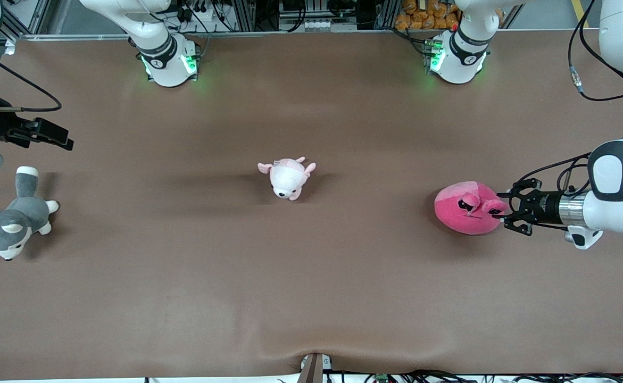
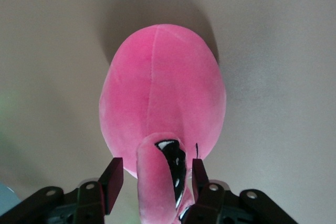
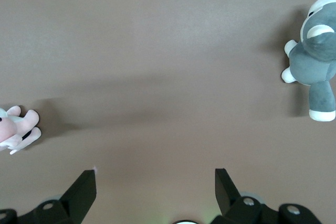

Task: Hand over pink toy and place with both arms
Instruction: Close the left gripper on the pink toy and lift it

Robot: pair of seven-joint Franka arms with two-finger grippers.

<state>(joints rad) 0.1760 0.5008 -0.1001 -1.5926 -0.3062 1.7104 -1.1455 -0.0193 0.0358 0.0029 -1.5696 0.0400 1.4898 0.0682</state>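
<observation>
The pink toy (image 1: 463, 210), a hot-pink round plush, lies on the brown table toward the left arm's end. It fills the left wrist view (image 2: 163, 87). My left gripper (image 1: 503, 213) is low at the toy's edge. Its jaws are open, one on each side of a floppy ear (image 2: 157, 177) next to a dark eye. One finger (image 2: 199, 174) is against the ear and the other (image 2: 112, 178) stands off it with a gap. My right gripper (image 1: 50, 135) is open and empty (image 3: 155, 179). It waits above the table at the right arm's end.
A small pale-pink-and-white plush (image 1: 288, 178) lies mid-table and shows in the right wrist view (image 3: 18, 129). A grey-and-white husky plush (image 1: 13, 223) lies at the right arm's end, also in the right wrist view (image 3: 312, 61). Brown cloth (image 1: 311, 298) covers the table.
</observation>
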